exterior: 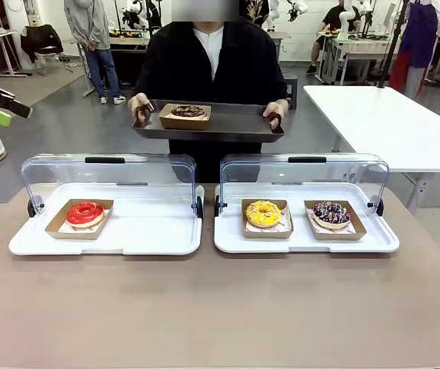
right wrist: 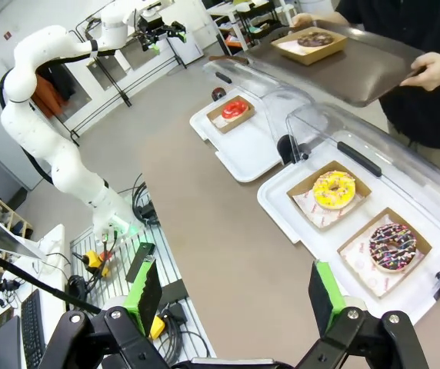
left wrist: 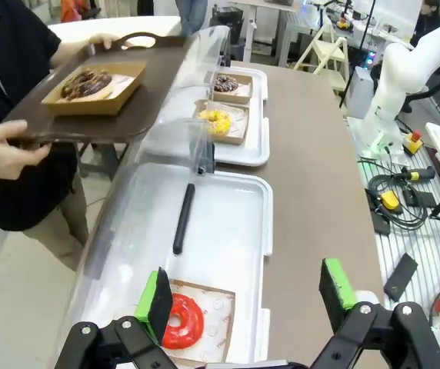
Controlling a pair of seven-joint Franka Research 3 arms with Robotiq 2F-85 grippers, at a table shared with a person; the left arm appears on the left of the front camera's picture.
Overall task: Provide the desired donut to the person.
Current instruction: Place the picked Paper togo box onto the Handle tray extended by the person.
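**Four boxed donuts, three trays**

A brown counter [exterior: 220, 307] carries two white plastic trays under raised clear lids [exterior: 128, 181]. The person [exterior: 205, 61] behind it holds a dark tray [exterior: 239, 121] bearing a chocolate donut [exterior: 188, 111]. The left white tray [exterior: 151, 231] has one red donut [exterior: 85, 213]. The right white tray [exterior: 231, 231] has a yellow donut [exterior: 264, 213] and a sprinkled donut [exterior: 331, 214]. Left fingers [left wrist: 155, 304] and right fingers [right wrist: 324, 296] are released and empty.

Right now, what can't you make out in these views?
1. Front view: left gripper cut off by the picture's left edge.
2. Left wrist view: red donut, its edge hidden behind a finger pad.
3. Front view: dark donut on the brown tray, too small to tell its topping.
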